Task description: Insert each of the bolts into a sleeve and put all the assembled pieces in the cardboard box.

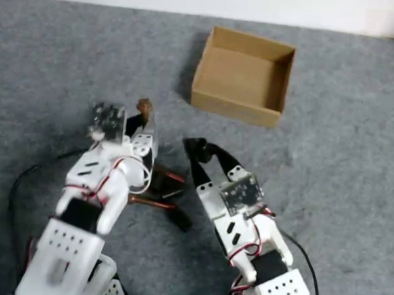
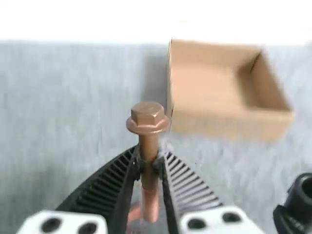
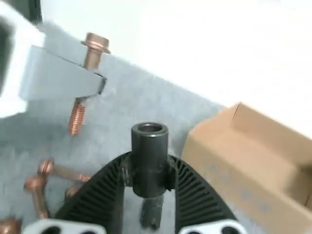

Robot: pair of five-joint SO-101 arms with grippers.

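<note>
Left gripper (image 2: pixel 148 158) is clamped on a copper bolt (image 2: pixel 147 122), pinching the shank just under the hex head, head up and threaded end hanging down. Right gripper (image 3: pixel 149 163) is closed around a black sleeve (image 3: pixel 149 141), upright with its open bore facing up. Both sit on the arm side of the cardboard box (image 1: pixel 236 106), near it but not over it. The bolt is off toward the box's left corner and the sleeve is closer to the box's middle. In the right wrist view the bolt tip hangs beside the sleeve, not above the bore.

Spare bolts (image 3: pixel 48 170) are lying on the grey mat farther from the box than either gripper, so I'd say the task is in its early part.

What worries me:
- The bolt is held at one narrow spot, so if the tip catches the sleeve rim it could pivot in the fingers and go in crooked or pop out.
- If the tip comes down off-centre, it could push the sleeve over in its grip.
- The two sets of fingers are close together and could bump during the lineup.
</note>
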